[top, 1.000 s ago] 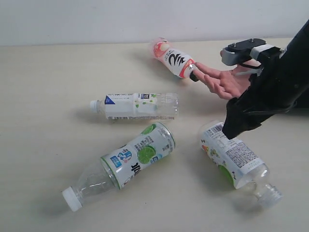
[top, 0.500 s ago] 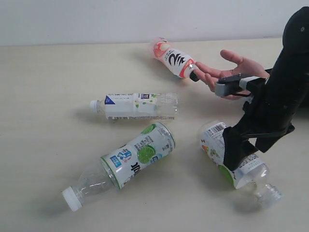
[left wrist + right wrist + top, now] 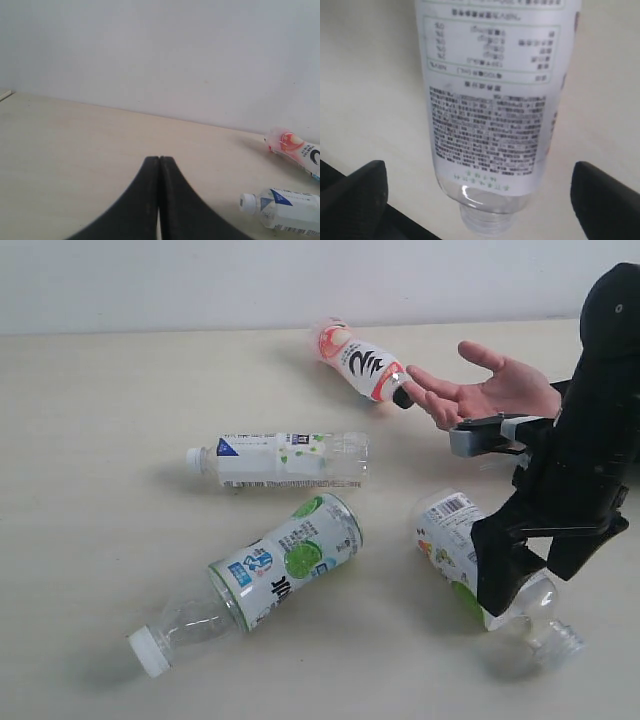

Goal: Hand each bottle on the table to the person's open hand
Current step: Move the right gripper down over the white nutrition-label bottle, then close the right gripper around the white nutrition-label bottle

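Right wrist view: right jaws spread wide astride a fat bottle (image 3: 490, 100) on the counter (image 3: 360, 75). The left jaws are pressed together.

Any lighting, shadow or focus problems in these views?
Exterior view: even, soft light; only soft shadows beside the bottles and under the right arm; everything sharp. Left wrist view: the left gripper is a dark soft-edged mass, the table behind clear. Right wrist view: the fat bottle fills the frame, its fine print blurred; the fingers of the right gripper are out of focus.

Left claw (image 3: 159, 161) closed; right claw (image 3: 477, 175) spread wide.
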Motion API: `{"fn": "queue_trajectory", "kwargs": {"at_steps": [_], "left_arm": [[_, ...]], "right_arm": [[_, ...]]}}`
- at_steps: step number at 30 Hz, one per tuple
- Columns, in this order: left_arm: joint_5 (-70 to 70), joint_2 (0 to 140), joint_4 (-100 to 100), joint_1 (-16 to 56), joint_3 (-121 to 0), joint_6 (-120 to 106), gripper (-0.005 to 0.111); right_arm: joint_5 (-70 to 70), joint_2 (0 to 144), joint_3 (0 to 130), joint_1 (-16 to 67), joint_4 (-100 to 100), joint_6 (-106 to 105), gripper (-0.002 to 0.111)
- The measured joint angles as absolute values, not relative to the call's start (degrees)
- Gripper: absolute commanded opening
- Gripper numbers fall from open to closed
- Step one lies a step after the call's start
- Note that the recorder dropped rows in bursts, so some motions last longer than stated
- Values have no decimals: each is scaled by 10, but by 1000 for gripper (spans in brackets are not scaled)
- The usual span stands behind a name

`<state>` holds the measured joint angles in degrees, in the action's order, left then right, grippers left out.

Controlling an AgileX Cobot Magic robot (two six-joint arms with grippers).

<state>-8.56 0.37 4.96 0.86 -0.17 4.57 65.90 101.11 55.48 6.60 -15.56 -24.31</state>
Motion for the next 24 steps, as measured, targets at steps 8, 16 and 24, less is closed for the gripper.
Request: {"fn": "queue_trajectory", "kwargs": {"at_steps": [8,16,24], "left_arm": [[-86,4,50,9,-2,46,0],[-86,4,50,9,-2,46,0],[-86,4,50,9,-2,46,0]], "right_arm": [[656,891,555,120,-36,-94,93],[536,894,532,215,-17,-22,93],[504,894,481,229,0,0,93]]}}
